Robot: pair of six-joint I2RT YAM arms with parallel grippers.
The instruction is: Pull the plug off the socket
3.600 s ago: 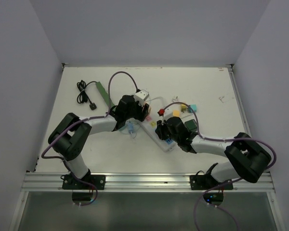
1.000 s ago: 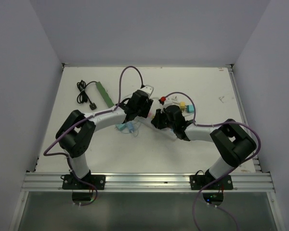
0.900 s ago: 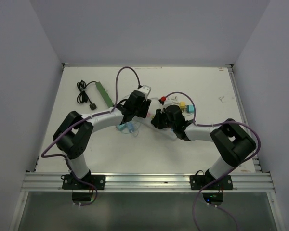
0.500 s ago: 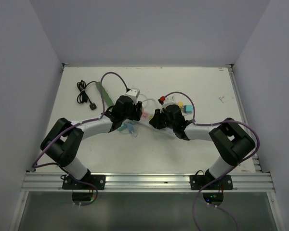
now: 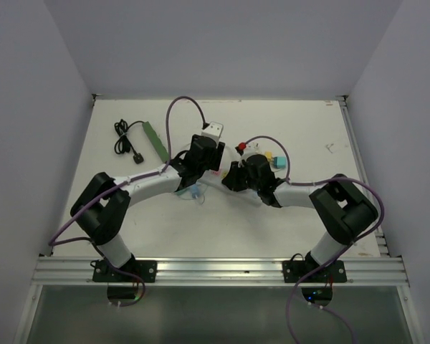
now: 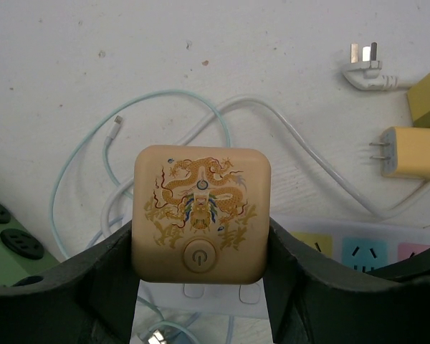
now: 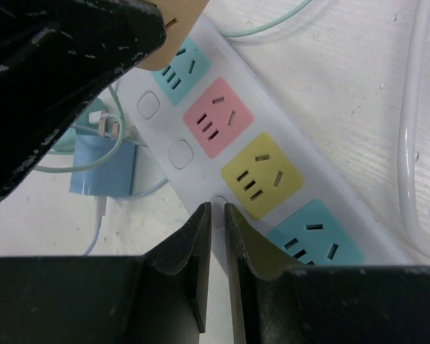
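Observation:
My left gripper (image 6: pixel 201 244) is shut on a square gold plug (image 6: pixel 201 211) with a dragon print and a power button. Its black fingers (image 6: pixel 104 276) clamp both sides. The plug hangs over the end of the white power strip (image 6: pixel 222 297) with coloured sockets; its prongs are hidden. In the right wrist view the plug's edge (image 7: pixel 180 13) sits above the teal end socket (image 7: pixel 178 68), whose slots show empty. My right gripper (image 7: pixel 216 209) is shut and empty, its tips pressing on the strip (image 7: pixel 165 129) beside the yellow socket (image 7: pixel 261 175). From above, the two grippers (image 5: pixel 204 165) (image 5: pixel 233 176) meet mid-table.
Two yellow plugs (image 6: pixel 416 150), a white three-pin plug (image 6: pixel 365 64) and looping pale cables (image 6: pixel 222 115) lie beyond the strip. A blue charger (image 7: pixel 104 175) lies beside it. A green power strip (image 5: pixel 154 140) and a black cord (image 5: pixel 125 140) lie at the back left.
My left arm swung left half a second ago and has now moved back right and farther away, with the plug in its jaws. My right gripper has moved along the strip.

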